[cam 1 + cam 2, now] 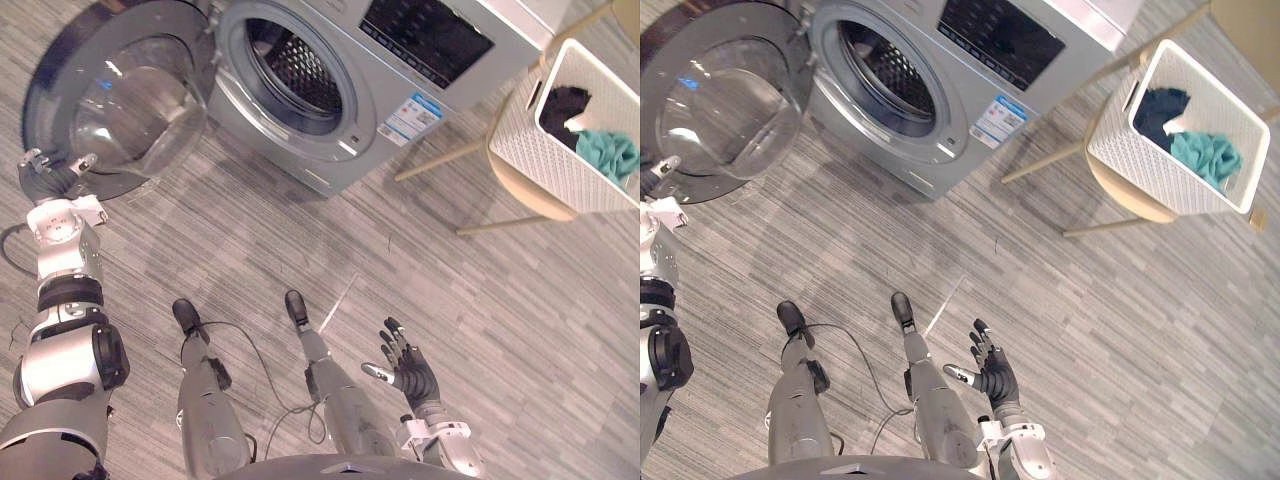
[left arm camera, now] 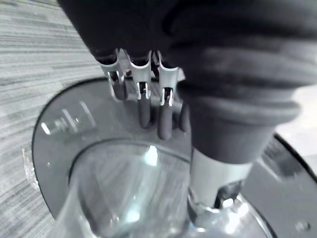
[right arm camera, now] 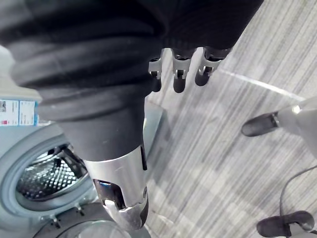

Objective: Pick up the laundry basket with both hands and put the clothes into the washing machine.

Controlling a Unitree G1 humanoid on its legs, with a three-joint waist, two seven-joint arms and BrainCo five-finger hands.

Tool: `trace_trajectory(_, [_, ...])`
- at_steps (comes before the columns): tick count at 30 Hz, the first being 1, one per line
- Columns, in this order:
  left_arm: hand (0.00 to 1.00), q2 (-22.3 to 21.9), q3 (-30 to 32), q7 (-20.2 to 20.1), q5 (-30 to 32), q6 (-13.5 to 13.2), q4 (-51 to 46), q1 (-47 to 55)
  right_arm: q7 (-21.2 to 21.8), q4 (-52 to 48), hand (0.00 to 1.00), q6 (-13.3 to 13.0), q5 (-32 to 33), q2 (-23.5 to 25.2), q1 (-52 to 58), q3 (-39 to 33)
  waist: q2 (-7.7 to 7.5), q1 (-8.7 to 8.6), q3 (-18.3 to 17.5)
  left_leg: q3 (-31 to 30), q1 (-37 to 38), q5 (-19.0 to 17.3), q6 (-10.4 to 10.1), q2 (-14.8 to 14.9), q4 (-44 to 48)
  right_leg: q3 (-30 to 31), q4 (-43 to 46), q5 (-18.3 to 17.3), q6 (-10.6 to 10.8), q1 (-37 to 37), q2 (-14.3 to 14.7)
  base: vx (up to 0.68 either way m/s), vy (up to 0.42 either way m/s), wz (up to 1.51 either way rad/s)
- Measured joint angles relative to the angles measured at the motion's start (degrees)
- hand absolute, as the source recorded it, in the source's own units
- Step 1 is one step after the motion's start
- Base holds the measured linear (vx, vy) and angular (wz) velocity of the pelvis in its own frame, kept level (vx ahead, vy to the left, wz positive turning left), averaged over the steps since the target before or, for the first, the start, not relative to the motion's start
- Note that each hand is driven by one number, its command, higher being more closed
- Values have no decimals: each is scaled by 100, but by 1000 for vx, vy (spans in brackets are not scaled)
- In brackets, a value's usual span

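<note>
A white woven laundry basket (image 1: 540, 150) stands on a pale wooden chair (image 1: 525, 195) at the upper right, holding a dark garment (image 1: 563, 108) and a teal garment (image 1: 610, 152). The grey washing machine (image 1: 400, 60) lies at the top, its drum (image 1: 295, 70) exposed and its round glass door (image 1: 120, 100) swung wide to the left. My left hand (image 1: 45, 178) is at the door's lower left rim, its fingers (image 2: 166, 119) relaxed over the glass (image 2: 129, 198). My right hand (image 1: 412, 375) hovers low over the floor with fingers spread, far from the basket.
Grey wood-grain floor (image 1: 480, 300) stretches between me and the chair. The chair's legs (image 1: 440, 160) reach toward the machine's right front corner. The open door takes up the space at the machine's left.
</note>
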Motion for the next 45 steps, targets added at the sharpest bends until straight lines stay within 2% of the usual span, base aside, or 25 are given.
trace_trajectory(5, [0,-182,330,-5,6,24,-135,768,4,107,0,32,-67,-6,-34,-55,11,110,-52,-50,472,-91,99,-244,-33,-75,247,-303,56,398,-186,11,37,19])
trace_trajectory(12, [0,-844,100,-215,132,36,89,1784,1,1216,0,111,-100,-8,-377,-481,164,38,-344,-309,956,-110,255,-750,-329,-293,647,-747,217,729,-567,3,15,27])
trace_trajectory(15, [0,-1290,-494,-342,217,-8,76,2526,-19,2346,0,163,-320,-24,-852,-806,318,-1,-479,-488,1135,-148,330,-1053,-425,-458,723,-908,351,965,-831,11,42,45])
trace_trajectory(18, [0,-1822,-935,-500,348,-119,77,3247,-166,3497,0,255,-556,-33,-1402,-1230,449,59,-606,-580,1308,-240,389,-1291,-428,-531,715,-1002,440,1216,-1060,17,45,30])
trace_trajectory(21, [0,-2320,-1329,-734,363,-141,350,4061,-322,4721,0,371,-753,-109,-1932,-1674,623,104,-768,-671,1559,-350,533,-1509,-466,-612,649,-1129,494,1537,-1282,18,67,22])
trace_trajectory(24, [0,-2689,-1382,-881,359,-117,913,4514,-496,5912,0,522,-768,-137,-2376,-2262,733,200,-947,-701,1717,-389,589,-1637,-471,-659,643,-1209,533,1713,-1394,29,35,12])
trace_trajectory(27, [0,-2770,-1205,-1010,362,-31,1268,4780,-523,6509,0,702,-772,-124,-2483,-2620,768,283,-1004,-719,1924,-410,608,-1661,-473,-676,641,-1258,511,1938,-1410,33,8,4])
trace_trajectory(32, [0,-2791,-1039,-1102,563,115,1446,5020,-651,6831,0,893,-778,-117,-2448,-3021,757,270,-1219,-717,2031,-426,609,-1667,-476,-675,643,-1292,460,2042,-1410,12,-9,-1])
trace_trajectory(37, [0,-2771,-1056,-1144,692,117,1443,5016,-656,6828,0,886,-752,-105,-2498,-3267,693,239,-1253,-647,2041,-446,640,-1739,-476,-467,640,-1348,330,1989,-1428,10,-15,-8])
trace_trajectory(41, [0,-2732,-1059,-1169,686,119,1438,4913,-703,6785,0,871,-578,21,-2611,-3466,628,245,-1220,-237,1991,-522,747,-1787,-475,-4,568,-1390,-60,1736,-1432,8,14,-51])
trace_trajectory(44, [0,-2604,-1037,-1152,689,121,1412,4670,-764,6623,0,867,-297,247,-2617,-3470,473,199,-1123,192,1974,-596,789,-1794,-473,334,517,-1420,-382,1492,-1426,3,17,-76])
trace_trajectory(45, [0,-2538,-979,-1087,695,120,1373,4604,-784,6505,0,836,-237,383,-2632,-3467,325,167,-1036,502,1997,-633,801,-1761,-474,459,517,-1456,-565,1344,-1400,-10,2,-106])
